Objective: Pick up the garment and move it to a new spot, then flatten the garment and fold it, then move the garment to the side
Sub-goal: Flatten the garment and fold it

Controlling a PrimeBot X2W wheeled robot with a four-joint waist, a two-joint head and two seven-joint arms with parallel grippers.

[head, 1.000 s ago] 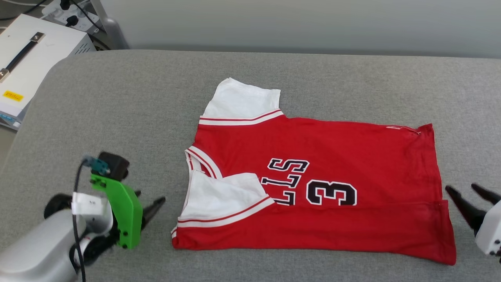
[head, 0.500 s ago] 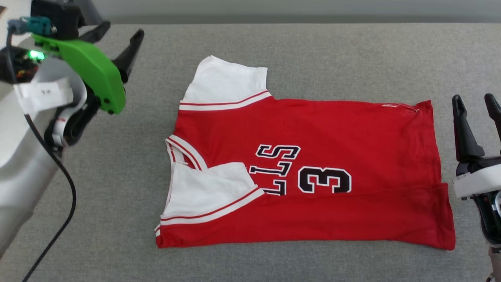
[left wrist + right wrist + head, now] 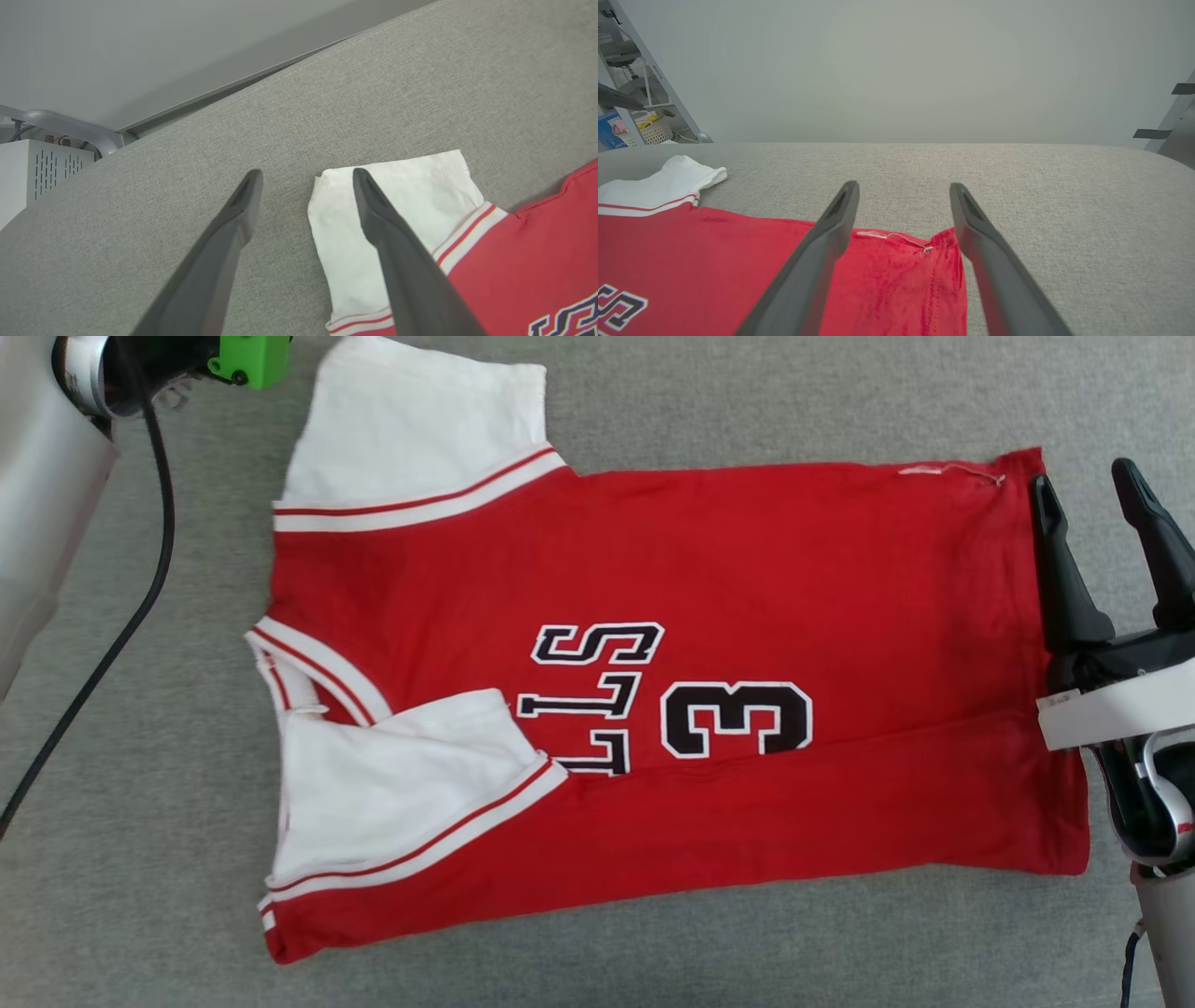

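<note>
The red garment (image 3: 709, 579) lies flat on the grey tabletop (image 3: 747, 392). The left gripper (image 3: 307, 171) spreads its fingers wide over the far white sleeve (image 3: 420, 186). The right gripper (image 3: 1081, 473), fingers equally wide, sits at the hem corner (image 3: 945, 245).

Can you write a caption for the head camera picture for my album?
A red jersey lies half-folded on grey padding, the open right hand at its hem corner.

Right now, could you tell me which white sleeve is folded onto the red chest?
The sleeve nearer the robot, covering part of the lettering; the far sleeve lies spread flat.
</note>
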